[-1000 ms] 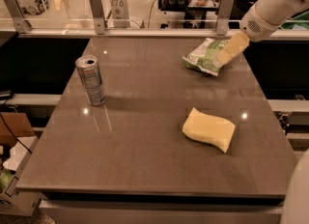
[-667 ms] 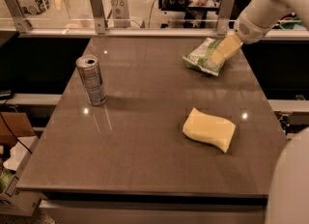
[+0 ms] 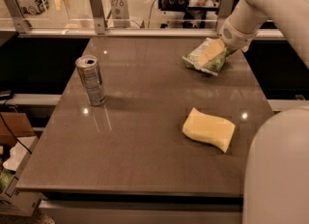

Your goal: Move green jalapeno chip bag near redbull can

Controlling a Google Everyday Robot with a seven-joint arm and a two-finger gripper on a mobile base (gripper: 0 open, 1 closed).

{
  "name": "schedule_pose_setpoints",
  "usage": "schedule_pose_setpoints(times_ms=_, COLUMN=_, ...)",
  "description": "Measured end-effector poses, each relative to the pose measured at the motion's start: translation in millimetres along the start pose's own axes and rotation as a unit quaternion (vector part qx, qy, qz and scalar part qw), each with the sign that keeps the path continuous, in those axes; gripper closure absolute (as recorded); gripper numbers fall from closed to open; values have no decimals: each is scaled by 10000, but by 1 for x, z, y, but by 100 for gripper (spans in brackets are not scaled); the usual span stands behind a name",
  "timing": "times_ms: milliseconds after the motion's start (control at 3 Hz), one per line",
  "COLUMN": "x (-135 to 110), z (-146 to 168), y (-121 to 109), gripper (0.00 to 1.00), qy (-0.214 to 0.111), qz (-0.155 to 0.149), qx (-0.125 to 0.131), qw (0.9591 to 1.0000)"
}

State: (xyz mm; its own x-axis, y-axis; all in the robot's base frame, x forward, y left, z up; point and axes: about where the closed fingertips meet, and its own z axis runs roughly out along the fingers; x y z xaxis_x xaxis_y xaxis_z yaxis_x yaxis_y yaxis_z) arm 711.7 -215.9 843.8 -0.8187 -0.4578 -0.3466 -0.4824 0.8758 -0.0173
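The green jalapeno chip bag [image 3: 202,60] lies at the far right of the grey table [image 3: 145,146]; it is crinkled, green and white. My gripper [image 3: 213,53] reaches down from the upper right and hovers open over the bag's top, hiding part of it. The redbull can [image 3: 91,80] stands upright at the left of the table, slim and silver with an open shiny top. The bag and the can are far apart, roughly half the table's width.
A pale yellow wavy-edged sponge block [image 3: 208,129] lies at the front right. My white arm [image 3: 277,165] fills the right edge of the view. A rail with metal posts [image 3: 96,10] runs behind the table. Boxes [image 3: 12,170] sit on the floor at left.
My arm has swung in closer and lower, and fills more of the right side. The gripper is still coming down over the bag. The bag, can and sponge have not moved.
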Motion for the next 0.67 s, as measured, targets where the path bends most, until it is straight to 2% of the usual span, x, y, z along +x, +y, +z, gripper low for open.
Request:
schedule_pose_setpoints(times_ms=333, x=-6, z=12, y=11, gripper=0, qy=84, qz=163, qx=-167, qw=9997)
schedule_pose_setpoints(times_ms=667, x=-13, z=20, y=20, gripper=16, qy=115, qz=202, qx=-312, qw=9992)
